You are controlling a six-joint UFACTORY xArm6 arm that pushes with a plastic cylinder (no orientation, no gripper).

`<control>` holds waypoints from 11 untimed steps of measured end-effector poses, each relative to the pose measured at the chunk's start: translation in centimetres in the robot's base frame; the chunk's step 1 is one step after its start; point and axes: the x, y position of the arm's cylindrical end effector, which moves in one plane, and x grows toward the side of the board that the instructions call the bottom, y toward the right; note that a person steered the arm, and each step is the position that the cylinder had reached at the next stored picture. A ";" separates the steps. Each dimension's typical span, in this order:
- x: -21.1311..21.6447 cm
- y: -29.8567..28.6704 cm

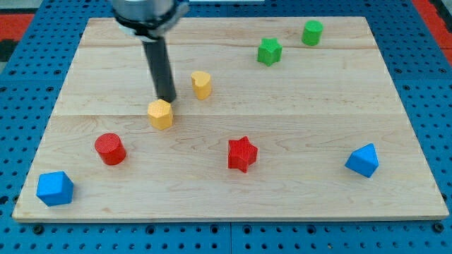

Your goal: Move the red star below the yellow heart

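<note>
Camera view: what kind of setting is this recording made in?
Most likely a lab tabletop set up for robot pushing trials: a pale wooden board lies on a blue perforated mounting plate, small coloured blocks such as the red star are scattered over it, and my tip rests beside a yellow block.

tip point(169, 99) touching yellow hexagon point(160, 113) | red star point(241, 154) well apart | yellow heart point(201, 84), shape probably

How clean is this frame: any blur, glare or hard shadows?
Camera view: evenly lit, no glare on the wooden board; soft short shadows under the red star and the blue blocks; my tip blurred by motion, just above the yellow hexagonal block; the arm housing at the view's top is cropped.
</note>
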 end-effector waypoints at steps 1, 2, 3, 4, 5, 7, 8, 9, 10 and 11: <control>0.5 4.3; 3.6 9.8; 9.0 14.2; 13.9 13.2; 14.6 13.2; 10.3 5.8; 10.1 6.0; 12.3 6.6; 12.2 2.5; 9.6 2.1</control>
